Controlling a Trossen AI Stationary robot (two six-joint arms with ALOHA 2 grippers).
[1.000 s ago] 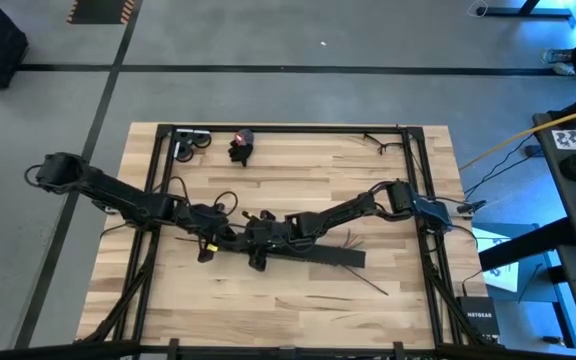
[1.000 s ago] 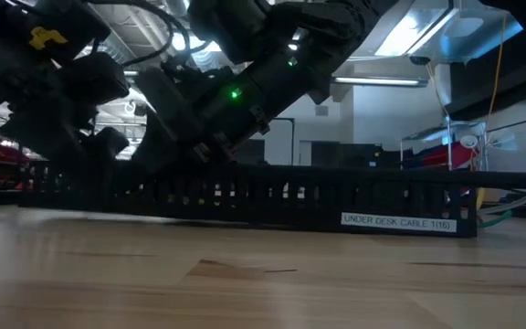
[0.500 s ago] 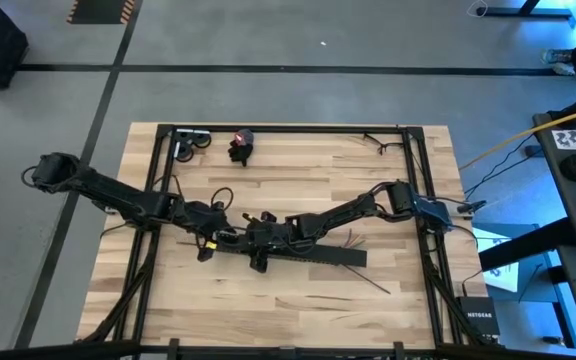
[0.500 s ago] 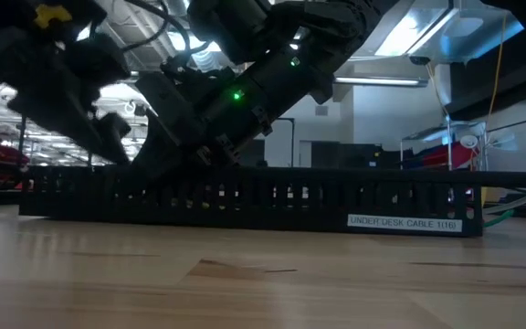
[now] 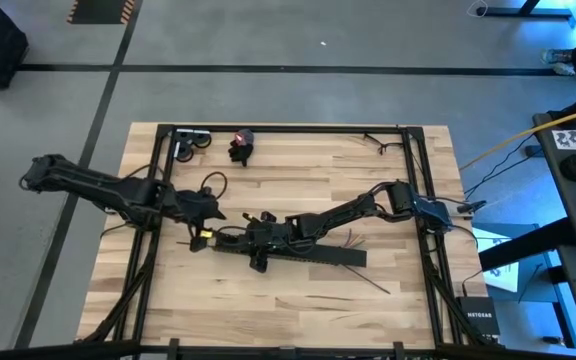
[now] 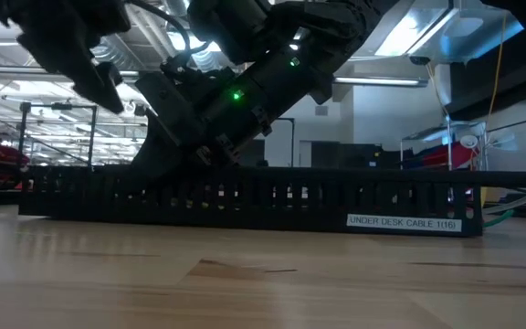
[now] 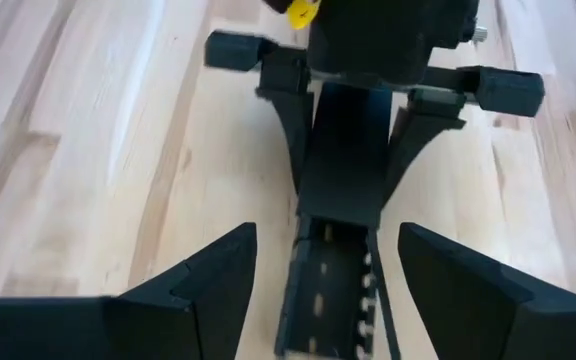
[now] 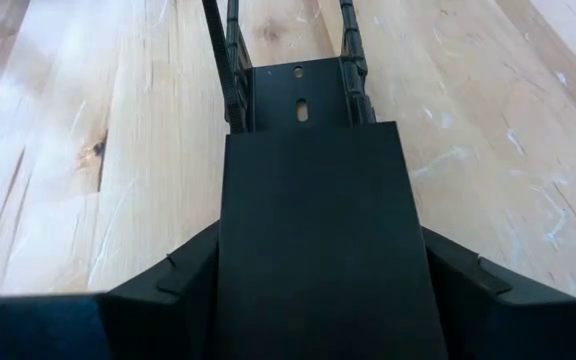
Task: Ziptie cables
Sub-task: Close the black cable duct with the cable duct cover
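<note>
The long black slotted bar [image 5: 298, 250] lies flat on the table's middle, and its label shows in the low view [image 6: 400, 222]. My right gripper [image 5: 253, 240] is shut on the bar near its left end. My left gripper [image 5: 206, 226] hovers open just off that end. In the left wrist view its fingers stand on either side of the bar's tip [image 7: 326, 300] without touching. I cannot pick out the coloured cable bundle for certain. A small black clump with a red spot [image 5: 240, 146] lies near the far edge. My right gripper pinches the slotted bar between its two fingers, one on each side wall [image 8: 230, 230], a little in from the bar's left end. The fingers slant down from the table's right and lie along the bar. The bar rests flat on the table [image 6: 245, 196].
Thin dark zip-tie strips [image 5: 352, 238] lie beside the bar's right part, and another [image 5: 373, 286] lies nearer the near edge. A grey metal piece [image 5: 190, 142] sits at the far left. A dark frame [image 5: 413, 180] borders the tabletop. Bare wood lies toward the near edge.
My left gripper has drawn back from the bar's left end toward the table's left edge and has risen; in the low view it has climbed clear of the bar. The right gripper has kept its hold, and the bar lies much as before.
</note>
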